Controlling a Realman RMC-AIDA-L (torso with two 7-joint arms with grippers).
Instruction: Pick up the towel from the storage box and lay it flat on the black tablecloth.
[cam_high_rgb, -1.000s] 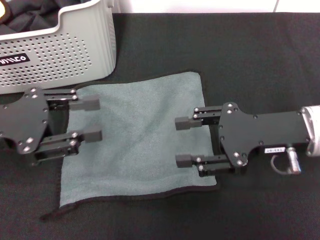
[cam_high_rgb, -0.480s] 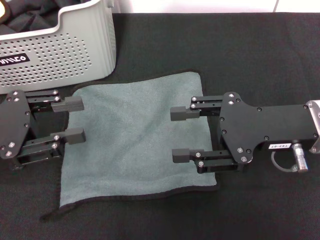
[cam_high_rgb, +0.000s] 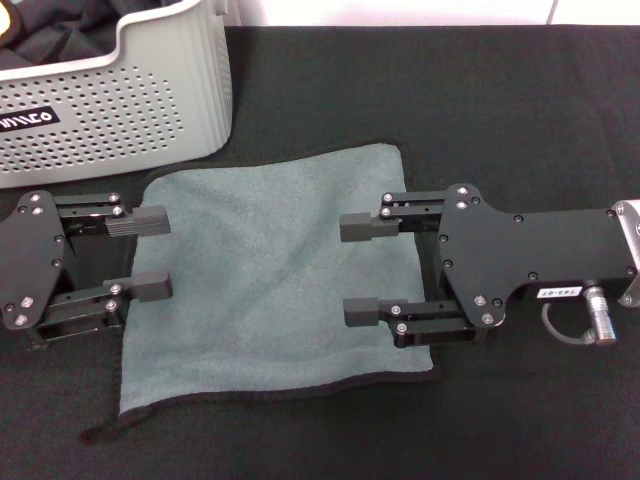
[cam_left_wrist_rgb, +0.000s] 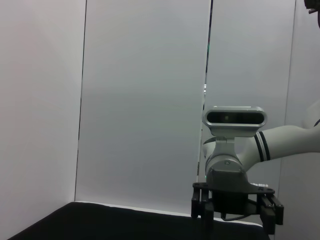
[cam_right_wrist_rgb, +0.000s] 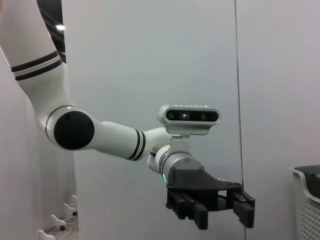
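The grey-green towel (cam_high_rgb: 265, 275) lies spread flat on the black tablecloth (cam_high_rgb: 500, 110), its black trim showing along the near edge. My left gripper (cam_high_rgb: 146, 254) hovers at the towel's left edge, open, with nothing between its fingers. Over the towel's right part my right gripper (cam_high_rgb: 358, 270) is also open and empty. The light grey storage box (cam_high_rgb: 150, 100) stands at the far left, just beyond the towel. The left wrist view shows the right gripper (cam_left_wrist_rgb: 235, 212) from the front, and the right wrist view shows the left gripper (cam_right_wrist_rgb: 210, 212).
Dark cloth (cam_high_rgb: 50, 35) lies inside the storage box. The box's rim (cam_right_wrist_rgb: 306, 172) shows at the edge of the right wrist view. A white wall stands behind the table's far edge (cam_high_rgb: 400, 25). The towel's near left corner (cam_high_rgb: 100, 432) trails a strip of trim.
My left gripper has drawn back to the left and then shifted slightly nearer. The right gripper edged a little farther and left, then held still. The towel has not moved.
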